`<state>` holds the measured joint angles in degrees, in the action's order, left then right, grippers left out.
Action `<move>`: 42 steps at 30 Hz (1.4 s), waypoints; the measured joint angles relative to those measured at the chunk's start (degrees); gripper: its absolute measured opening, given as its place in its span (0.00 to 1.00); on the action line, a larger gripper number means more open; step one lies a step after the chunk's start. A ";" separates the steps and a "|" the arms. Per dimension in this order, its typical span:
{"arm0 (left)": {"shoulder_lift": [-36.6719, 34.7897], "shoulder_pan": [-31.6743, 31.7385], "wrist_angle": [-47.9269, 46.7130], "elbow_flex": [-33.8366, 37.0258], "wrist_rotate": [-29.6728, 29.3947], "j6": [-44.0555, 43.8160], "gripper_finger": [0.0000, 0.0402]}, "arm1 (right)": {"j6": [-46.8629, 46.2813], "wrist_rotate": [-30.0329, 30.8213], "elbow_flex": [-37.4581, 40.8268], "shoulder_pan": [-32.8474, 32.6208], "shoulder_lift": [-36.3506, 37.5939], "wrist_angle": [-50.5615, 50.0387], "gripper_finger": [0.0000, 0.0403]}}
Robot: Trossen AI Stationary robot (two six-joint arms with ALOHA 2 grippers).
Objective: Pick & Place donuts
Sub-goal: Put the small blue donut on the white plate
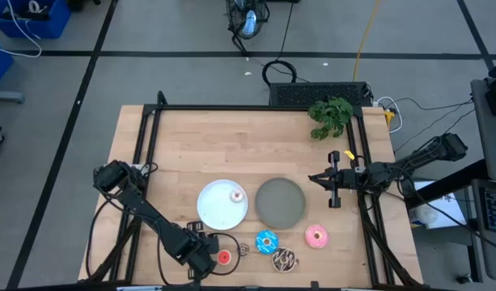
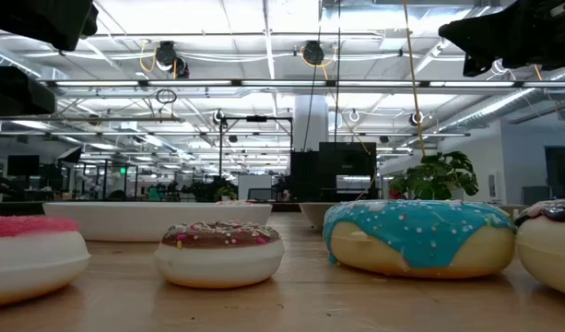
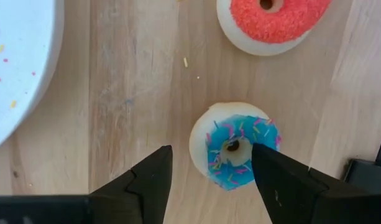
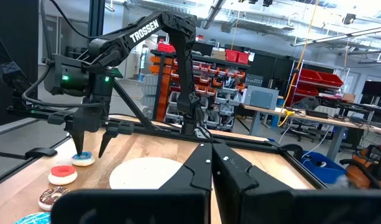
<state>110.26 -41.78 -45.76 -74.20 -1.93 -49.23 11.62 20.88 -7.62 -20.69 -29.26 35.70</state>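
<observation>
Donuts were seen scattered along the near edge of the desk, and the one in hand was a tiny blue donut (image 3: 235, 145) near the front-left corner, lying flat on the wood beside a tiny red donut (image 3: 274, 20). It was judged to be a light, rigid toy with a smooth pale rim that could slip under a weak pinch. The outer rim, taken across its width, was judged the best place for a hold, since the hole looked too narrow for a finger.

The left gripper (image 3: 211, 167) was held directly above this donut with its fingers (image 3: 150, 180) spread slightly narrower than the ring, the right one over its edge; nothing was grasped, and no contact could be made out. A round white plate (image 1: 215, 212) lay just beside it.

The right gripper (image 1: 335, 179) was parked well apart at the right edge, with its fingers (image 4: 230, 169) pressed together on nothing.
</observation>
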 joint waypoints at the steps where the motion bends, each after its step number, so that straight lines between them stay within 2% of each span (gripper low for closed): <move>1: 0.00 0.00 0.23 0.16 -0.19 -0.01 0.54 | 0.00 0.00 0.00 0.00 0.00 0.00 0.00; 9: -0.40 0.35 9.64 6.36 1.17 -0.79 0.54 | 0.00 0.00 0.00 0.00 0.01 0.00 0.00; 16: -0.28 0.70 8.92 5.90 2.66 1.27 0.53 | 0.00 0.00 0.00 0.00 0.01 0.04 0.00; 19: -0.11 1.12 7.76 5.05 3.86 3.24 0.46 | 0.00 -0.02 0.00 0.00 -0.01 0.04 0.00; 28: -0.64 3.65 5.56 3.66 7.08 9.68 0.05 | 0.00 -0.02 0.00 0.00 -0.01 0.04 0.00; 30: -1.83 4.12 4.70 3.66 7.10 10.04 0.03 | 0.04 -0.02 0.00 0.00 -0.01 0.04 0.00; 36: -8.35 5.00 2.83 3.59 6.10 11.43 0.07 | 0.15 -0.02 0.00 0.00 0.01 0.04 0.00; 42: -17.32 6.46 -3.88 3.55 3.57 11.22 0.02 | 0.17 -0.02 0.00 0.00 -0.01 0.04 0.00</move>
<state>92.94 -35.32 -49.63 -70.65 1.64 -38.01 11.79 20.86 -7.62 -20.69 -29.28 35.75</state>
